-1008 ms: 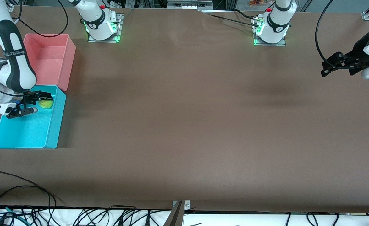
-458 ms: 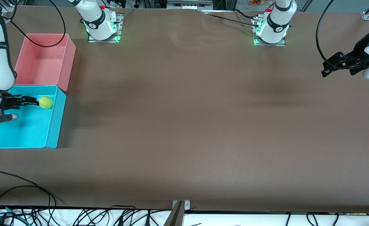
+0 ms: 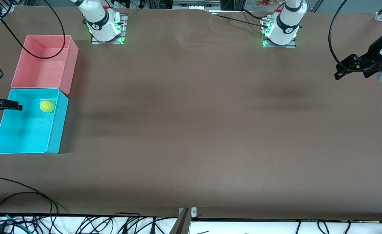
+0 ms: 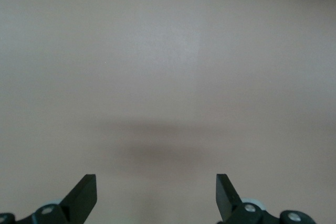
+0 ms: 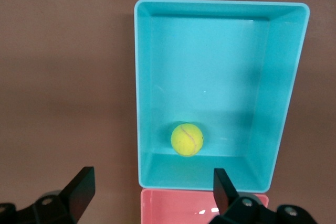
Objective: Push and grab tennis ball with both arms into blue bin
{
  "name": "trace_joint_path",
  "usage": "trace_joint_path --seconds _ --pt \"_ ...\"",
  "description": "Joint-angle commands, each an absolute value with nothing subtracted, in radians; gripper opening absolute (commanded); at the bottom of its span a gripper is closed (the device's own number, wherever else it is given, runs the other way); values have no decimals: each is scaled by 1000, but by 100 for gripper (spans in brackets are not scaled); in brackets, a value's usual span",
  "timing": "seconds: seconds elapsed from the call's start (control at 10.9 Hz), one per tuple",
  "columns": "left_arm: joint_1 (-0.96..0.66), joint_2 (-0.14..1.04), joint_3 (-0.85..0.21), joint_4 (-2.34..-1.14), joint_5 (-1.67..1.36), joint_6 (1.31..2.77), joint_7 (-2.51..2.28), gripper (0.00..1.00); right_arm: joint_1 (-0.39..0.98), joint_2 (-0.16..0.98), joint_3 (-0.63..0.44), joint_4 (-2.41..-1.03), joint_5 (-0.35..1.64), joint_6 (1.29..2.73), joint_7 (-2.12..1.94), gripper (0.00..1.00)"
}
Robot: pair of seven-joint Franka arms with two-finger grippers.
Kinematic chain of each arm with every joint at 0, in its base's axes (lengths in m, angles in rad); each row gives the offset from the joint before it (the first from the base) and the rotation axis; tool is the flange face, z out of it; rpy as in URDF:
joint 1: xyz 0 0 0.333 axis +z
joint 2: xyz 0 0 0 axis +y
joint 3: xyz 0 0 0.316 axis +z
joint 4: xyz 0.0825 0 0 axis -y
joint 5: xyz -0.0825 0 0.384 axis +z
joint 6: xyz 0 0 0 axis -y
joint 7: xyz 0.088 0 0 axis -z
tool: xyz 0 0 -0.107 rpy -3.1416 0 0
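The tennis ball [image 3: 47,106] [image 5: 187,139] lies loose inside the blue bin [image 3: 58,125] [image 5: 283,93], close to the wall that adjoins the pink bin. My right gripper [image 3: 0,114] [image 5: 152,182] hangs open over the bin's outer rim at the right arm's end of the table. It is mostly cut off by the front view's edge and holds nothing. My left gripper [image 3: 338,72] [image 4: 156,187] is open and empty above bare table at the left arm's end.
A pink bin [image 3: 70,65] [image 5: 173,208] of the same size stands against the blue bin, farther from the front camera. Both arm bases [image 3: 106,27] [image 3: 280,31] glow green along the table's back edge. Cables [image 3: 21,195] lie at the near edge.
My right gripper has drawn back from beside the ball toward the table's end, leaving the ball lying in the blue bin. The left gripper has barely shifted.
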State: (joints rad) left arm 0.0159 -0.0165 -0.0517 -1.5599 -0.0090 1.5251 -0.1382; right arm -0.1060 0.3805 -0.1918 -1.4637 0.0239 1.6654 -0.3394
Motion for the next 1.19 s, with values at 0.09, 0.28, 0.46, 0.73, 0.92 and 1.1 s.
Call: trace_joint_path --seconds 0.09,0.28,0.46,0.73,0.92,1.1 --pt "11 -2 -57 -1523 6 1502 -150 100 -94 304 -123 -1413 6 1566 -247 100" --pt "9 -3 -61 -1523 6 1500 -152 100 -84 214 -63 -1497 -8 1571 -113 100" --pt "12 -3 -58 -1525 9 1500 -150 100 -37 48 -35 -1699 -11 1694 -35 100" --pt "12 -3 -60 -1525 11 1500 -150 100 38 -90 -80 -1862 -28 1815 -49 100" --pt "12 -3 -60 -1525 9 1500 -150 100 40 -81 -92 -1830 17 1777 -49 100" --pt "3 -3 -61 -1523 9 1500 -150 100 40 -71 -92 -1806 34 1746 -57 100"
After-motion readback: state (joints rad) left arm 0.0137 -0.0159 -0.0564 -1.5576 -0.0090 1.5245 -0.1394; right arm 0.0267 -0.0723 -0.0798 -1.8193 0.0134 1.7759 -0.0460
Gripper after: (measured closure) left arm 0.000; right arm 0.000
